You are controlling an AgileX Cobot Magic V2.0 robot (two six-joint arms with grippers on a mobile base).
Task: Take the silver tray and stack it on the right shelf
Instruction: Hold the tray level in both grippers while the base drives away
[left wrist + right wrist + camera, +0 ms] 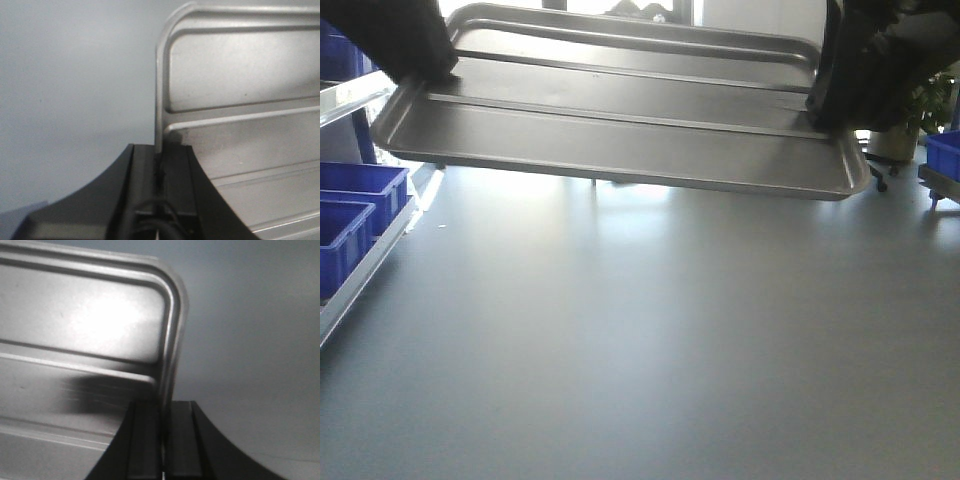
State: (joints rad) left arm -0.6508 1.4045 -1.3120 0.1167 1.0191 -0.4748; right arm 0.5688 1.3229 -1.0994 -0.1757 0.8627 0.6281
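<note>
The silver tray (620,120), shiny with two long raised ribs, hangs level above the grey floor, held at both short ends. My left gripper (432,68) is shut on its left rim, and the left wrist view shows the tray (240,75) with the rim (159,100) running straight into the black left gripper (159,152). My right gripper (823,105) is shut on the right rim; in the right wrist view the tray (85,320) has its rim (172,340) clamped in the right gripper (164,407). A sliver of the right shelf (938,182) with a blue bin (944,152) shows at the right edge.
A rack with blue bins (355,205) and a metal front rail (360,275) lines the left edge. Behind the tray's right end stands a potted plant (900,125). Smooth grey floor (640,340) stretches below the tray.
</note>
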